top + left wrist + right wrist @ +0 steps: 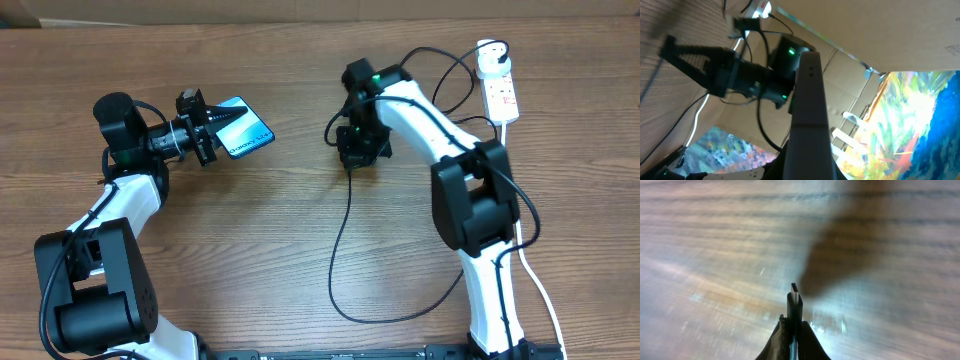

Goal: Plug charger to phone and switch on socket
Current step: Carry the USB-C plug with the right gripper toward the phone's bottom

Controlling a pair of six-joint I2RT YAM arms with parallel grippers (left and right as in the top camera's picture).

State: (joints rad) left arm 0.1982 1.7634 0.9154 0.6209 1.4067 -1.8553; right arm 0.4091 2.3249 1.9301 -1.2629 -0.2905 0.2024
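The phone (243,127), teal screen up, is held tilted above the table by my left gripper (212,128), which is shut on one end of it. In the left wrist view the phone's dark edge (809,110) stands straight up from the jaws. My right gripper (355,150) hovers mid-table, shut on the charger's small black connector tip (794,305), which points down at the wood. The thin black charger cable (340,240) loops down the table and back up to the white socket strip (501,92) at the far right.
The socket's thick white cord (535,285) runs down the right side by the right arm's base. The cable's loop (400,310) lies near the front edge. A cardboard wall (880,35) lines the back.
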